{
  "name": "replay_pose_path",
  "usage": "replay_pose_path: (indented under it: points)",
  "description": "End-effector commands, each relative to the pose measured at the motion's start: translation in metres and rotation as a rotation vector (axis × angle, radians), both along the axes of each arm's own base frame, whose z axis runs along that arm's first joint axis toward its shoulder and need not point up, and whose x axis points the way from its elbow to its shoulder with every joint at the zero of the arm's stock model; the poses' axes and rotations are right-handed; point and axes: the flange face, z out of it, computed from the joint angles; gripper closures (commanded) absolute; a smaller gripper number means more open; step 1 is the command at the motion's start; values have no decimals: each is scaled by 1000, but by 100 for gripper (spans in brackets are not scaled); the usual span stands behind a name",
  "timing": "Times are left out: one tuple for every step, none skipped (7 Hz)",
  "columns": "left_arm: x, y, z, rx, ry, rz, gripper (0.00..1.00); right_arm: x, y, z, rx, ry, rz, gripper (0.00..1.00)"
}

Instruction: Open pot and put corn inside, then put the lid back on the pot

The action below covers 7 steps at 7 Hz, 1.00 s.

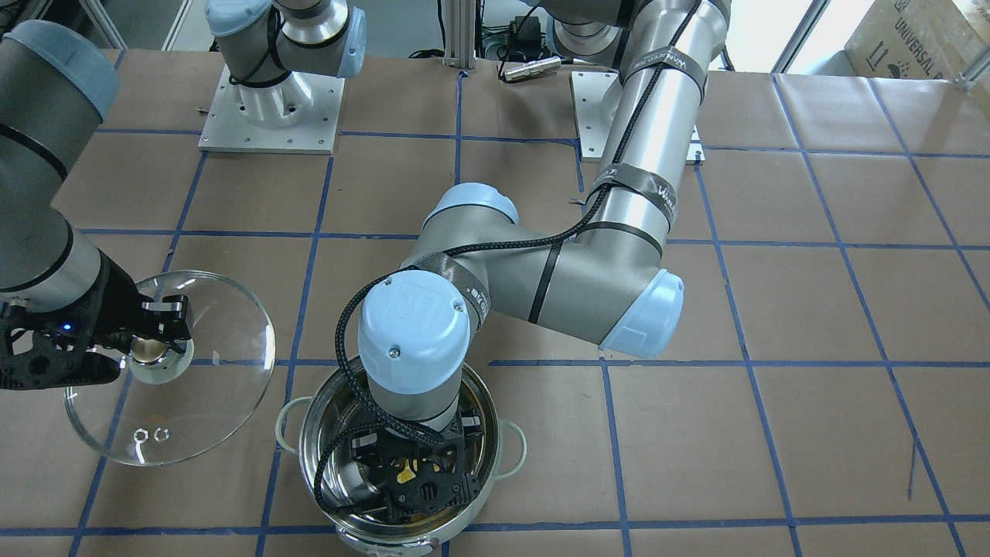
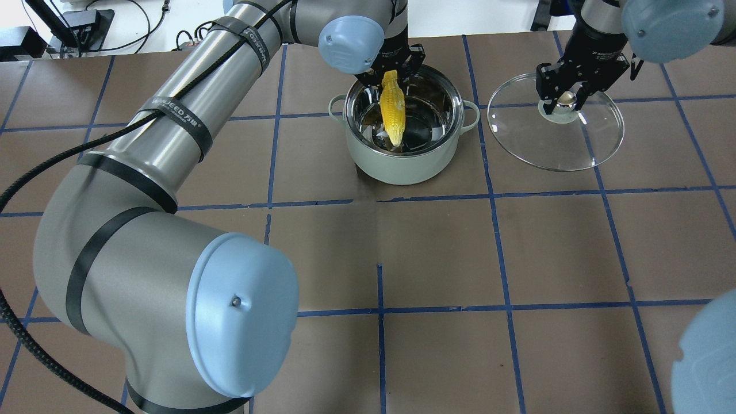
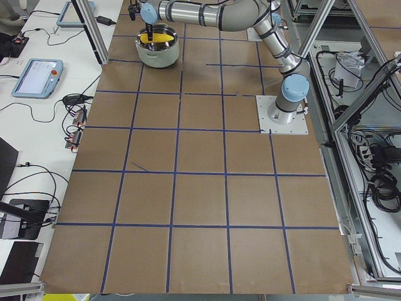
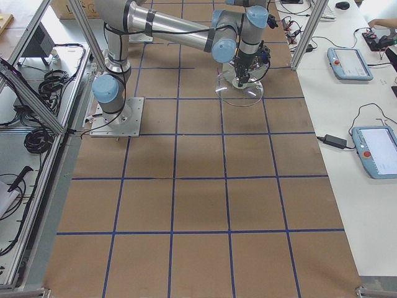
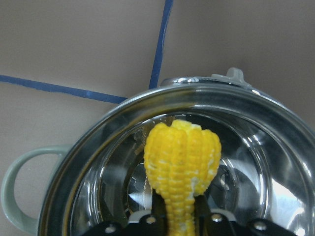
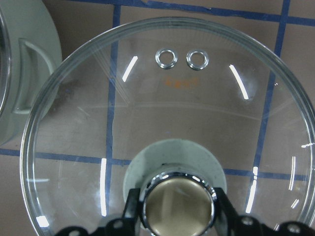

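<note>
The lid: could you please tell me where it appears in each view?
Front-facing: lid lower left.
Overhead: lid upper right.
Exterior left: not discernible.
Exterior right: lid top centre.
Left wrist: not in it.
Right wrist: lid fills the frame.
Landmark: the pot beside it.

Lighting: bright, even, from overhead. Shadows on bench (image 2: 437, 253): faint, soft-edged. Glare: white streaks across lid (image 6: 167, 113); mirror highlights inside pot (image 5: 246, 132). Focus: wrist views sharp. Front-facing view's upper right corner blown out.
</note>
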Motion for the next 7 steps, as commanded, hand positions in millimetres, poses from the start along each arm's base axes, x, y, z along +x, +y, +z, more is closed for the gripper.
replay_pose_path:
  points:
    - [3,0,-4,3,-14,-6,0,2,-1,5,-10,6,3,76]
    - [11,-5,3,-7,-10,-5,0,2,-2,7,-13,5,2,76]
    - [16,-5,-1,3,-18,-56,0,2,-4,14,-30,6,-3,76]
    - [32,-9,5,-1,-38,-174,0,6,-8,33,-54,11,-3,76]
    - [64,-18,25,-18,-38,-207,1,10,-10,46,-71,2,-11,76]
    - [95,-8,51,-18,-40,-256,1,30,-9,48,-81,-3,4,76]
    - [136,11,75,-7,-46,-273,0,56,-8,50,-92,-4,5,76]
